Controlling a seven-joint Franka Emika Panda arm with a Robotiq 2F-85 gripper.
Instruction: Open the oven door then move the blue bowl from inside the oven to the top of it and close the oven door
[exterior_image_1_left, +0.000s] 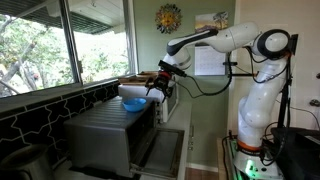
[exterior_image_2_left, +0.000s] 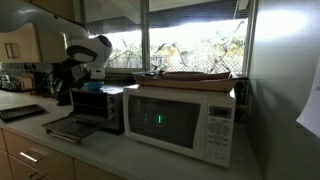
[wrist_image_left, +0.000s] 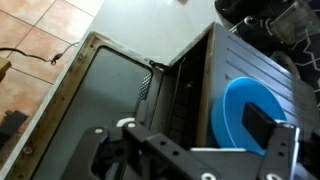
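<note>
The toaster oven (exterior_image_1_left: 108, 130) stands on the counter with its door (exterior_image_1_left: 160, 150) folded down and open. The blue bowl (exterior_image_1_left: 133, 103) sits on top of the oven near its front edge. My gripper (exterior_image_1_left: 155, 88) is just above and beside the bowl. In the wrist view the bowl (wrist_image_left: 232, 112) lies on the oven's ridged top, right of the open door (wrist_image_left: 100, 90). My gripper (wrist_image_left: 185, 140) is open, with one dark finger over the bowl's inside and the other far off over the door opening. In an exterior view the oven (exterior_image_2_left: 98, 105) shows with its door (exterior_image_2_left: 62, 128) down; the bowl is visible there.
A white microwave (exterior_image_2_left: 180, 120) stands next to the oven, with a wooden tray (exterior_image_2_left: 190, 75) on top. Large windows (exterior_image_1_left: 60, 45) run behind the counter. Tiled floor and a cable (wrist_image_left: 40, 50) lie below the counter edge.
</note>
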